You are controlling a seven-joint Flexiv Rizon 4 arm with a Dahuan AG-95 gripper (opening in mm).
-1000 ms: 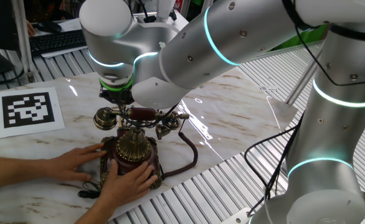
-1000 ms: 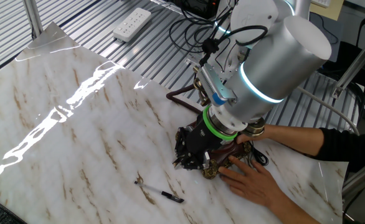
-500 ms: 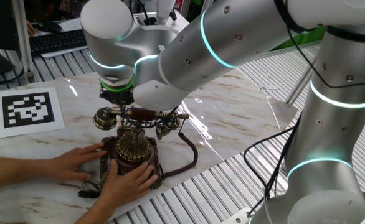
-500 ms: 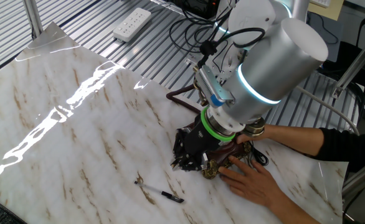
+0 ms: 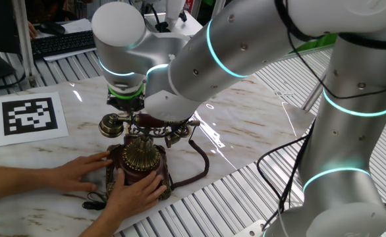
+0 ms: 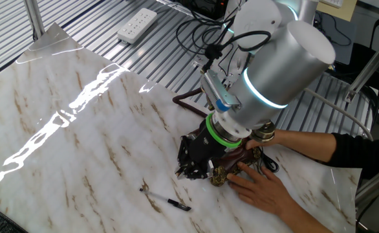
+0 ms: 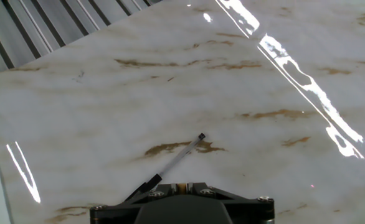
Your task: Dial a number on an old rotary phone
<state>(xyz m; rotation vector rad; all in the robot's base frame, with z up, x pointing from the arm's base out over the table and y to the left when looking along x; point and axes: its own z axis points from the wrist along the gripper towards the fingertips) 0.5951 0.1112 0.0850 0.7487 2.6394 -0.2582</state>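
Observation:
The old rotary phone [image 5: 140, 170] stands on the marble table [image 5: 246, 112], its brass dial [image 5: 142, 155] facing front and the handset [image 5: 147, 121] lying across the cradle. My gripper [image 6: 191, 169] hangs below the green wrist ring, low against the phone's far side behind the handset, and is mostly hidden in one fixed view. Its fingers stand together, shut; whether they touch the phone does not show. In the hand view the gripper [image 7: 181, 185] points at bare marble. A person's hands [image 5: 81, 172] hold the phone's base.
A black pen [image 6: 170, 202] lies on the marble just beyond the fingers, also in the hand view as the pen [image 7: 170, 163]. The phone's dark cord [image 5: 199, 168] loops off to the right. A printed marker sheet [image 5: 31, 115], a keyboard [image 5: 61, 43] and a power strip [image 6: 136, 26] lie further off.
The arm's upper links have shifted slightly sideways and the wrist has turned a little. The gripper stays at the phone, shut as before. The person's hands have not moved.

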